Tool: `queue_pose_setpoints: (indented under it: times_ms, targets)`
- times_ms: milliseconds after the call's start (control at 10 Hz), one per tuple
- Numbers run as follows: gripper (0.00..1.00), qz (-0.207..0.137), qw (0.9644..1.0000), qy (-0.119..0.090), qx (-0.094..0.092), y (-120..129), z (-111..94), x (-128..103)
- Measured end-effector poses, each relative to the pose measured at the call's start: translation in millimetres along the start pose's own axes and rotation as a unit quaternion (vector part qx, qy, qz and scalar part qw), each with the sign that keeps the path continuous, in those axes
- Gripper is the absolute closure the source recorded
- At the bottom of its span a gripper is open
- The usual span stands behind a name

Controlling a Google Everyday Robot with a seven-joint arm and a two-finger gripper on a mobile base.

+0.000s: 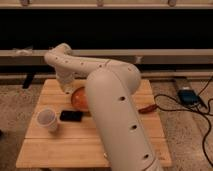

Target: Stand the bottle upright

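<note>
End effector point(65, 86) hangs low over the desk point(60, 150), just behind-left of the orange bowl point(79, 98). We can't tell its grip state. The pale blur at its tip may be the bottle, but we can't separate the two. White cup point(46, 119) sits front-left of the bowl.

A white robot arm point(115, 115) bends over a wooden desk point(60, 150). Its hand point(65, 86) hangs just behind-left of an orange bowl point(79, 97). A white cup point(46, 119) and a black slab point(71, 115) sit front-left of the bowl.
</note>
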Motion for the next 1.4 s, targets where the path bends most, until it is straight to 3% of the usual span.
queue_pose_setpoints:
  times_ms: [300, 600, 800, 1100, 1400]
  targets:
    - [1.0, 0.069, 0.9973, -0.026, -0.001, 61, -16, -7]
    - [1.0, 0.153, 0.9864, -0.061, 0.002, 127, -28, -27]
    - [1.0, 0.198, 0.9765, -0.085, 0.004, 167, -38, -41]
    - [1.0, 0.222, 0.9681, -0.117, 0.013, 191, -55, -51]
    - [1.0, 0.222, 0.9586, -0.175, 0.034, 214, -79, -66]
